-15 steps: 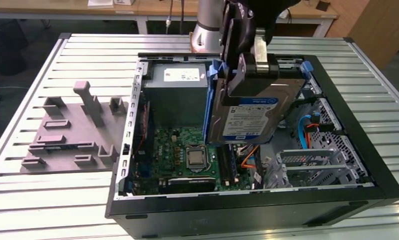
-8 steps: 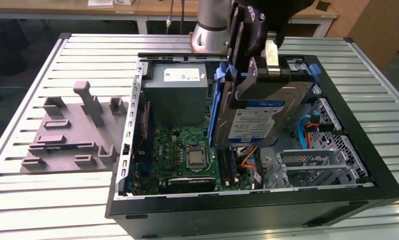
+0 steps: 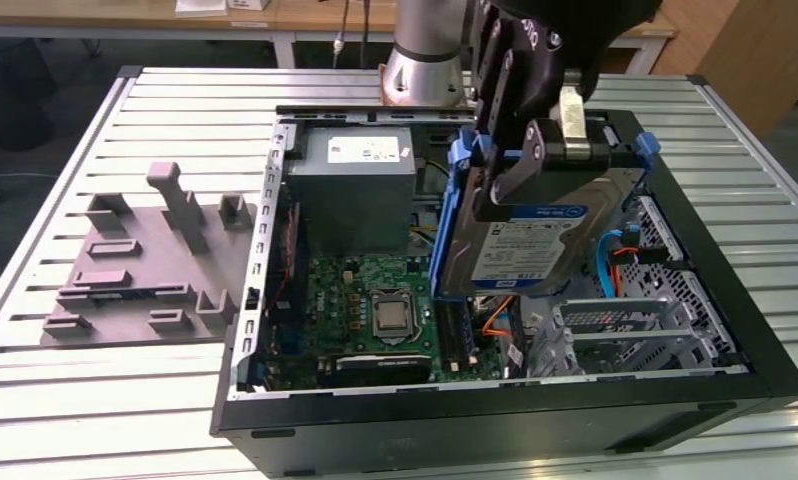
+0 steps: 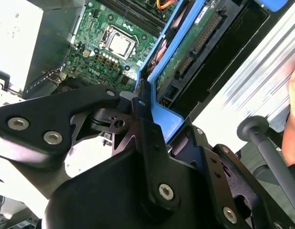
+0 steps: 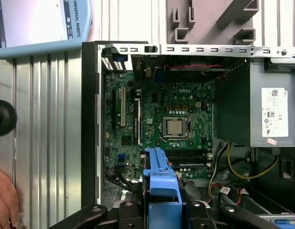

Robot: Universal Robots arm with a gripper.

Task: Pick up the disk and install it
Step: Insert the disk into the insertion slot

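Plainly, the black two-fingered gripper [image 3: 549,150] is clamped on the disk [image 3: 533,235], a flat rectangular silver hard drive with a white-and-blue label and a blue plastic frame round its edges. The fingers pinch it at its upper end, one on each face (in the second wrist view the blue frame [image 4: 163,120] sits squeezed between the dark finger links). The disk hangs tilted, label side showing, above the open black metal computer case [image 3: 506,420], which lies on its side on the slatted aluminium table [image 3: 79,400]. Its lower edge dips within the case's rim near the orange cables [image 3: 495,325], between the green motherboard [image 3: 372,300] and the perforated metal drive cage [image 3: 639,320]; whether it touches anything there I cannot tell. Room lies open above the motherboard, toward the exterior view's left, up to the big grey metal box [image 3: 352,190]. Close beside the case, a grey moulded fixture [image 3: 146,260] rests on the table. In the first wrist view a person's hand [image 5: 3,198] lies on the table near the case's wall
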